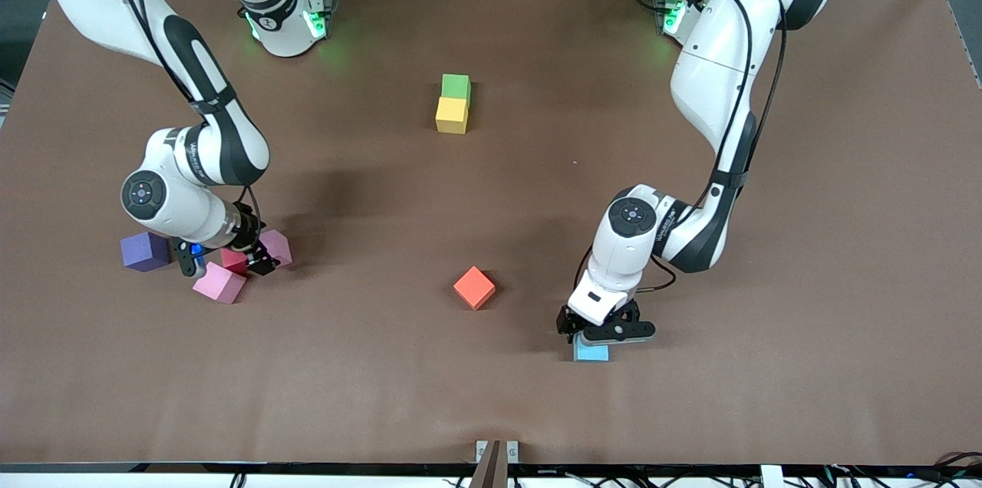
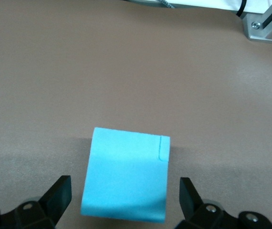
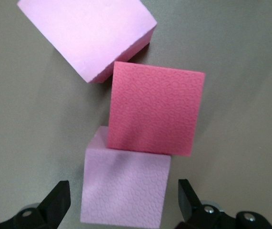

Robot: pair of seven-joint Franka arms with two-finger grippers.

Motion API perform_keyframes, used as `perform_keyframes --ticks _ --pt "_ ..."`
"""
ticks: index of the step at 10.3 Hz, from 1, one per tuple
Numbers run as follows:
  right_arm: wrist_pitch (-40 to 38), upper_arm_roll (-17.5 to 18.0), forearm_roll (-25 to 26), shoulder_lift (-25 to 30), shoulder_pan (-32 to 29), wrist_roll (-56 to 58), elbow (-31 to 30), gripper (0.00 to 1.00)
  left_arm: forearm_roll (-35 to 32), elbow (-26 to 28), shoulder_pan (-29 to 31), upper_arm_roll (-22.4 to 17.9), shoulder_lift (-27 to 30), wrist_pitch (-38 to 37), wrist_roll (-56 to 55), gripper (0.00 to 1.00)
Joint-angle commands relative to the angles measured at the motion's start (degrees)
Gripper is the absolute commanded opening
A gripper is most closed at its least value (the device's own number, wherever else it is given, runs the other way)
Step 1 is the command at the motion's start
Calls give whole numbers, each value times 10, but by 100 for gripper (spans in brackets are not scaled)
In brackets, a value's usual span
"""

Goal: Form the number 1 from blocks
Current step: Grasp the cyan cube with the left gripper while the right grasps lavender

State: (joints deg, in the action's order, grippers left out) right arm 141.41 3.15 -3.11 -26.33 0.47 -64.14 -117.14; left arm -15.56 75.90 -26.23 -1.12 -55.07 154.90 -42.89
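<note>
Light blue block (image 2: 126, 176) sits squarely between my left fingers (image 2: 57, 195), a gap showing on each side of it, so my jaws are spread wide and nothing is gripped. My left gripper (image 1: 606, 331) is low over that block, toward the left arm's end.

Over on my other hand: the red block (image 3: 152, 107) lies just ahead of my right fingers (image 3: 55, 200), and the pink block (image 3: 126, 188) it overlaps lies between them. Again space shows on both sides; those jaws stand wide open, holding nothing. A second pink block (image 3: 85, 33) lies past the red one, touching its corner. My right gripper (image 1: 230, 262) is low over this cluster, toward the right arm's end of the table, with the purple block (image 1: 144, 250) just beside it.

Out between my two hands, the orange block (image 1: 474, 287) sits alone. Closer to my bases, the green block (image 1: 456, 86) and yellow block (image 1: 452, 115) touch in a short column, the yellow nearer the front camera.
</note>
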Motion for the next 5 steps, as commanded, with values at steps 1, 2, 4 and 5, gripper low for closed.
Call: perform_keyframes --ticks 1,2,4,5 --pt "23 7 7 -7 -7 4 -6 100 9 -17 -7 -11 -10 4 -12 26" --pt "23 7 7 -11 -7 4 -7 100 9 -17 -7 -11 -11 4 -15 0" --pt "15 6 13 -11 -7 48 -8 56 11 -15 -7 -10 -9 4 -18 0" --pt "0 6 13 -7 -7 81 -7 19 13 -15 -8 -8 -2 1 -19 0"
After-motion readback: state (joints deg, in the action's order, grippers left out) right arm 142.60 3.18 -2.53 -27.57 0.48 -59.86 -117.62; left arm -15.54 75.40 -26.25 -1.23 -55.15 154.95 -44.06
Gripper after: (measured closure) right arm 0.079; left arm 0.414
